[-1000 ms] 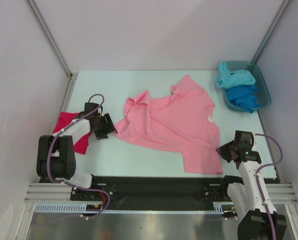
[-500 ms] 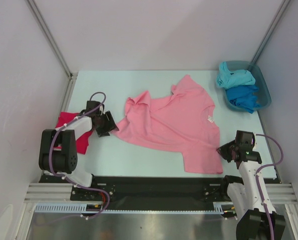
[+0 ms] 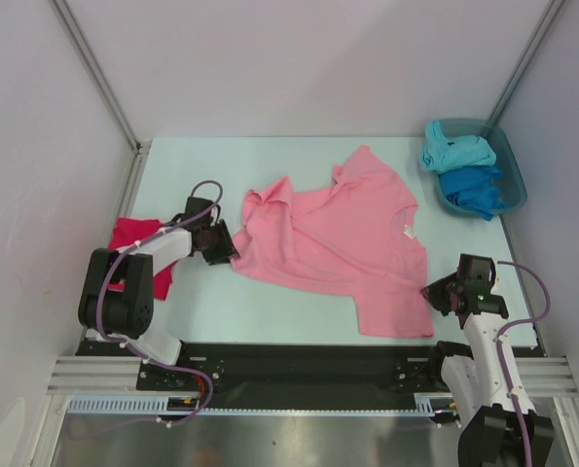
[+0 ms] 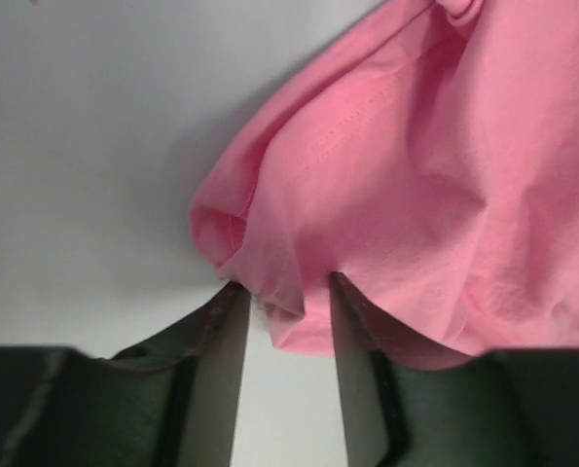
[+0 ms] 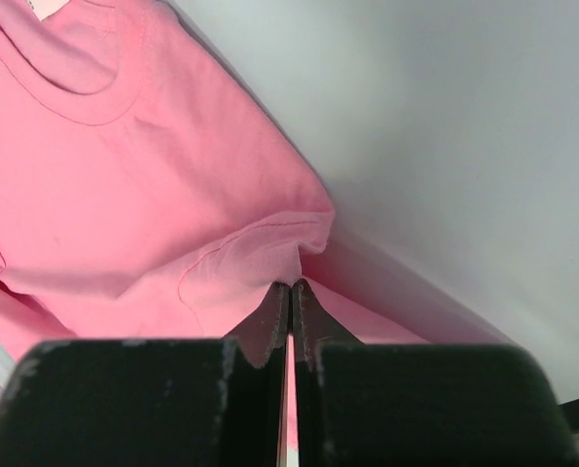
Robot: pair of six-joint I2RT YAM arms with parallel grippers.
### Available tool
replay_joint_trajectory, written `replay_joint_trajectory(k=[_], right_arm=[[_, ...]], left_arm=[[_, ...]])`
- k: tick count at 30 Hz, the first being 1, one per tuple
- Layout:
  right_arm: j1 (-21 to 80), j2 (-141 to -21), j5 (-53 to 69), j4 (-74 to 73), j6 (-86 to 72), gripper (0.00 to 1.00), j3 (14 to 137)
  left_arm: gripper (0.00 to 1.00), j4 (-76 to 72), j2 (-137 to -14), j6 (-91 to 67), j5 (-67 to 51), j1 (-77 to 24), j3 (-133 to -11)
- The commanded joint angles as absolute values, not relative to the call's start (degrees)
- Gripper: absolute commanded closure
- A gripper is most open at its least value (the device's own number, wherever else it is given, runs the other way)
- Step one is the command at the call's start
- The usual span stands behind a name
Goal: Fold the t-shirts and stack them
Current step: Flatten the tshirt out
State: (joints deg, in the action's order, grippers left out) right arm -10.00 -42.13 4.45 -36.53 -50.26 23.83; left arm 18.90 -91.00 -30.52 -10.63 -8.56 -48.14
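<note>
Top view: pink t-shirt (image 3: 338, 243) lies spread but rumpled at table (image 3: 270, 165) centre, front side up, collar toward 3 o'clock w/ small white neck tag (image 3: 409, 232) showing. Far-left part is bunched into folds at approx 10 o'clock of the shirt.

L gripper (image 3: 226, 248) sits at the shirt's 9 o'clock edge, low to the table. In L wrist view its jaws are part-way apart, narrow gap, w/ a fold of the pink hem (image 4: 289, 302) between the tips; cloth touches both fingers (image 4: 221, 341) and puckers there. Can't tell if it's actually clamped or just straddled.

R gripper (image 3: 433, 292) is at the shirt's 4 o'clock corner, near table front edge. R wrist view: fingertips (image 5: 277, 311) pressed together, no gap, sleeve cloth pinched at the tips and a pink sliver showing in the slit between them, so it's holding the pink t-shirt.

Crimson t-shirt (image 3: 131, 236) lies at table 9 o'clock edge, partly hidden under L arm, apart from the pink one.

Teal tub (image 3: 513, 180) at 2 o'clock corner holds turquoise t-shirt (image 3: 454, 151) at its far end, spilling over the rim, and blue t-shirt (image 3: 474, 188) nearer, the two touching.
</note>
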Motion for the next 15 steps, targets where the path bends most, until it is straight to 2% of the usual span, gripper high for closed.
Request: replay_joint_trajectory(k=[1, 6, 8, 9, 15], right_arm=[[-10.5, -42.4, 4.8, -35.0, -49.1, 1.0, 23.9], [-10.9, -42.6, 5.2, -34.6, -49.1, 1.0, 23.9], [-11.0, -42.7, 5.4, -34.5, -49.1, 1.0, 23.8], [-11.0, -42.7, 5.4, -34.5, -49.0, 1.0, 23.7], [-11.1, -43.1, 5.4, -34.2, -49.0, 1.0, 23.7]], left_arm=[[0.59, 18.3, -88.4, -32.9, -7.9, -11.2, -46.9], [0.87, 20.8, -84.7, -36.1, -4.3, -14.4, -44.4], [0.93, 21.8, -83.7, -37.3, -2.4, -14.5, -43.3], [1.0, 22.9, -83.3, -37.8, -1.5, -14.6, -43.0], [1.0, 27.4, -78.5, -41.6, 5.6, -14.5, -41.3]])
